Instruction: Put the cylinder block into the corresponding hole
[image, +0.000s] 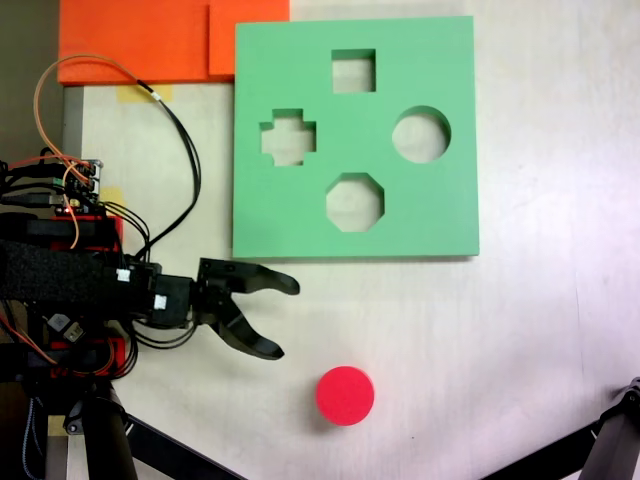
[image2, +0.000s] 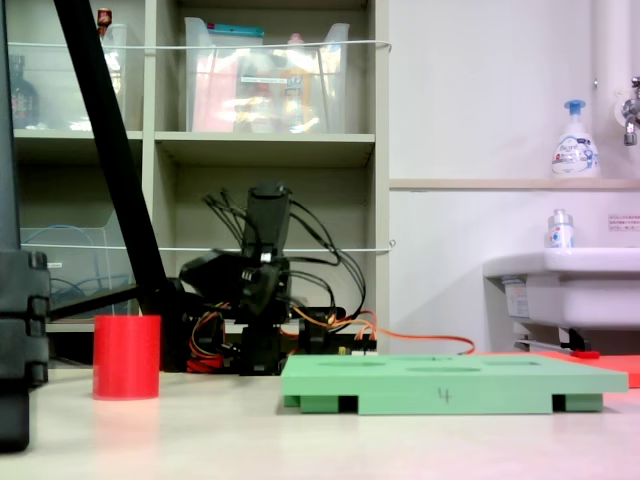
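Seen from above, the gripper (image: 278, 318) is held open and empty at lower left, aimed toward the red cylinder (image: 345, 395) at bottom centre; the round hole (image: 421, 135) waits upper right. Seen from the side, the cylinder (image2: 127, 356) stands upright at the left, apart from the green board (image2: 450, 382).

The black plastic arm (image: 70, 275) ends in a black curved-fingered pincer (image: 280, 318). Orange and black cables (image: 180, 140) loop from its red-framed base (image: 95, 355).

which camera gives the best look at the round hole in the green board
The fixed view from above: the round hole shows as a full open circle near the green board's right edge. In the low side-on fixed view, the board is edge-on, so its cutouts are only faint slivers.
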